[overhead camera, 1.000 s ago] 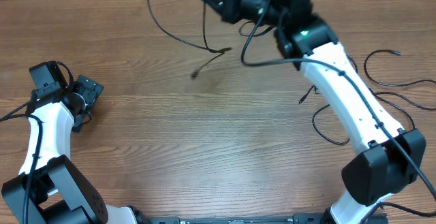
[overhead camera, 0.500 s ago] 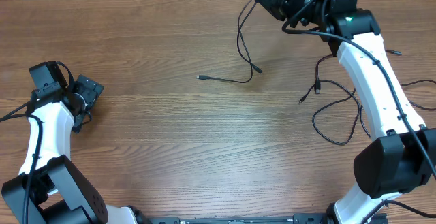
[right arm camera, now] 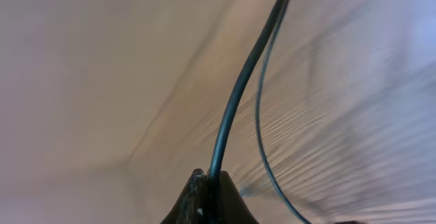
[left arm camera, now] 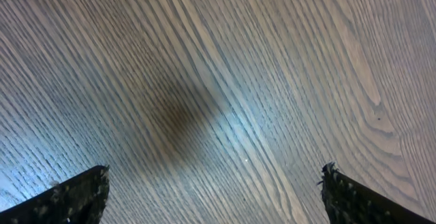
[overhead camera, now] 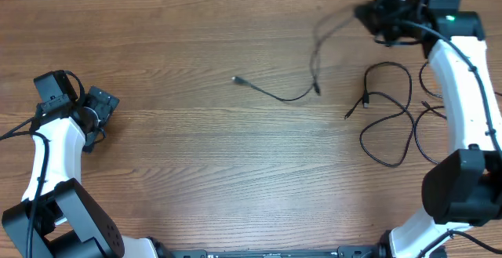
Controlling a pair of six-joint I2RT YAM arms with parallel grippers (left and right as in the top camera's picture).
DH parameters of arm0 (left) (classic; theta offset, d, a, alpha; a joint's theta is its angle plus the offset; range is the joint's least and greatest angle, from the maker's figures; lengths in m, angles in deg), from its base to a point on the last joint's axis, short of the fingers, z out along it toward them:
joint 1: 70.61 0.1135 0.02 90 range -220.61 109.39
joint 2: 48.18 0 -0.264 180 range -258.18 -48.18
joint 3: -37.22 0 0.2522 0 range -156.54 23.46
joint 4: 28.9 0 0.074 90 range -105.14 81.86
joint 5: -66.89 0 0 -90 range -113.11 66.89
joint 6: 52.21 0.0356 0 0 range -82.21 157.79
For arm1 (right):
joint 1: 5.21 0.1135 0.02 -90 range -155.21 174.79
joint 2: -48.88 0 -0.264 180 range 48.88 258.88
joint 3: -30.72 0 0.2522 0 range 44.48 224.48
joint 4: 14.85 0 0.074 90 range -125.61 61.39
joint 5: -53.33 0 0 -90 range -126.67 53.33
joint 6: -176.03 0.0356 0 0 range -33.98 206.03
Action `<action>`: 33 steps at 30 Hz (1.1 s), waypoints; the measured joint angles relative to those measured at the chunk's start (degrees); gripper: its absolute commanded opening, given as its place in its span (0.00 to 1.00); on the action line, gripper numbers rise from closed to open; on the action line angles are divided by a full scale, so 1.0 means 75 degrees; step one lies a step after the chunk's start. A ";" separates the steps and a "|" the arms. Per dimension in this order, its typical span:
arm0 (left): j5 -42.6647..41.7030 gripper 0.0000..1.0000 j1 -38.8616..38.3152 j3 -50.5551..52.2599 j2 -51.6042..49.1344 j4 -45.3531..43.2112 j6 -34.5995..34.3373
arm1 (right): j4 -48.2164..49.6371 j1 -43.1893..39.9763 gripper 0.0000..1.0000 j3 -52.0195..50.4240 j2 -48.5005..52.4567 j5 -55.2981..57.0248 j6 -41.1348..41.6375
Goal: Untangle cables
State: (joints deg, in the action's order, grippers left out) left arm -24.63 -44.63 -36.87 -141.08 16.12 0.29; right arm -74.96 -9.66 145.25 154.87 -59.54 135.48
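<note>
The right pincer (overhead camera: pixel 375 13), clamped on one cable (overhead camera: pixel 286 97), has swung right, and the cable now trails free of the looped cables (overhead camera: pixel 388 132). The left pincer (overhead camera: pixel 100 105) waits, spread wide.

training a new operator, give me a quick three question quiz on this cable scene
1. True or false: the left gripper holds a cable.
2. Which is shut on the trailing cable? A the left gripper, B the right gripper.
3. Fill in: the loose loops lie beside the ___ arm.
Key: 1 false; 2 B; 3 right.
</note>
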 measured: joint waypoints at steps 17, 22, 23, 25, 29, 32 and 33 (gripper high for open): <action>-0.0055 1.00 0.0000 0.0000 0.0000 0.0003 0.0000 | -0.0318 -0.0294 0.04 -0.0382 0.0035 0.2871 -0.1288; -0.0055 0.99 0.0000 0.0000 0.0000 0.0000 0.0000 | -0.0373 -0.0294 0.31 -0.0382 0.0047 0.2964 -0.1309; -0.0055 0.99 0.0000 0.0000 0.0000 0.0000 0.0000 | -0.0385 -0.0294 0.54 -0.0382 0.0050 0.2975 -0.1326; -0.0055 0.99 0.0000 0.0000 0.0000 0.0003 0.0000 | -0.0428 -0.0294 0.76 -0.0382 0.0050 0.2996 -0.1402; -0.0058 0.99 0.0000 0.0000 0.0000 0.0000 0.0000 | -0.0458 -0.0294 0.96 -0.0382 0.0050 0.3002 -0.1411; -0.0055 0.99 0.0000 0.0000 0.0000 0.0003 0.0000 | -0.0495 -0.0294 1.00 -0.0382 0.0050 0.3008 -0.1437; -0.0058 0.99 0.0000 0.0000 0.0000 0.0003 0.0000 | -0.0519 -0.0294 1.00 -0.0382 0.0050 0.3025 -0.1434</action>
State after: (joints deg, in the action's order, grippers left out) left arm -25.07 -44.63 -36.87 -141.08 16.14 0.29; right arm -78.85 -11.86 142.39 155.24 -36.86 124.72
